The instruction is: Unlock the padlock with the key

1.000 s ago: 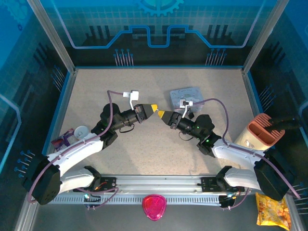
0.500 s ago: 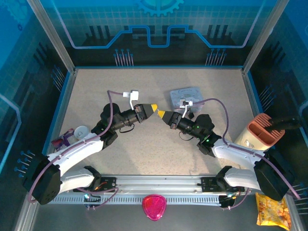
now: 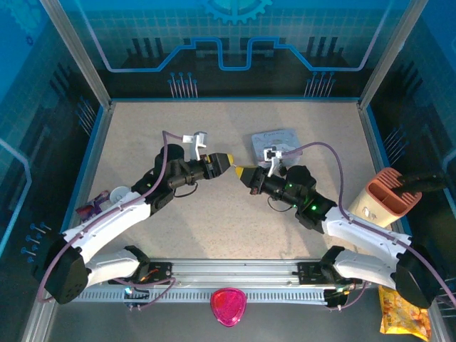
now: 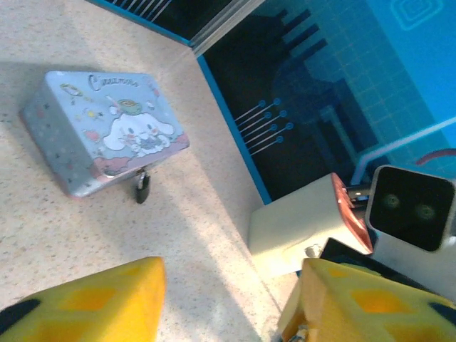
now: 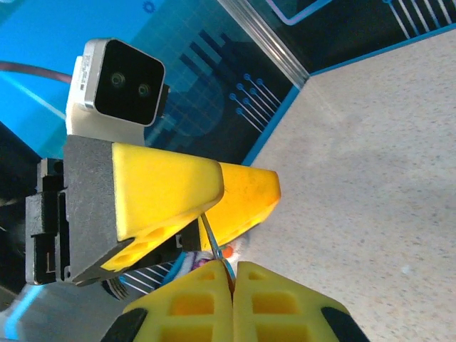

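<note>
Your right end effector (image 5: 233, 269) is clamped on the key (image 5: 211, 244), lower centre. Your left end effector (image 4: 231, 285) gapes wide, holding nothing. The padlock (image 4: 142, 187) sits against the tin (image 4: 107, 139), upper left.

We see the tin (image 3: 278, 138) behind the right gripper (image 3: 238, 171), the padlock (image 4: 142, 189) touching its side. The left gripper (image 3: 229, 159) lies just left, tips close.
</note>
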